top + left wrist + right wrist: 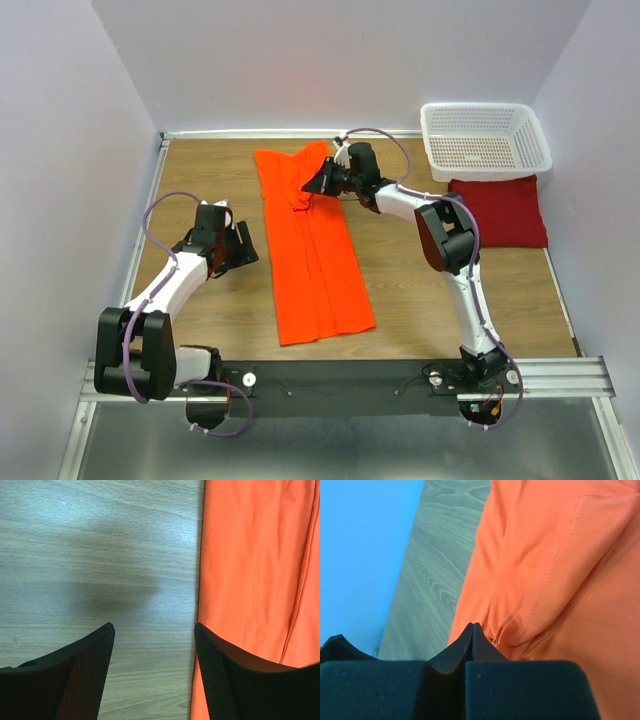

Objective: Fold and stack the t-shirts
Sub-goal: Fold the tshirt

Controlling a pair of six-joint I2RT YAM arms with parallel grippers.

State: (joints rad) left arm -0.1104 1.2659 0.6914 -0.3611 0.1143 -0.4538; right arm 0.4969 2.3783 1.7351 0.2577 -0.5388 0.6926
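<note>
The bright orange t-shirt (315, 260) lies as a long, narrow folded strip down the middle of the table, its top end bunched. My right gripper (312, 186) sits at that top end, and in the right wrist view the gripper (473, 625) is shut, with the orange cloth (560, 555) puckering into its tips. The dark red t-shirt (500, 210) rests as a folded rectangle at the right. My left gripper (240, 250) hovers left of the orange strip. In its wrist view the left gripper (154, 626) is open over bare wood, its right finger overlapping the orange shirt's (250, 555) edge.
A white mesh basket (485, 140) stands at the back right corner, just behind the dark red shirt. White walls close in the table on the left, back and right. Bare wood shows either side of the orange strip.
</note>
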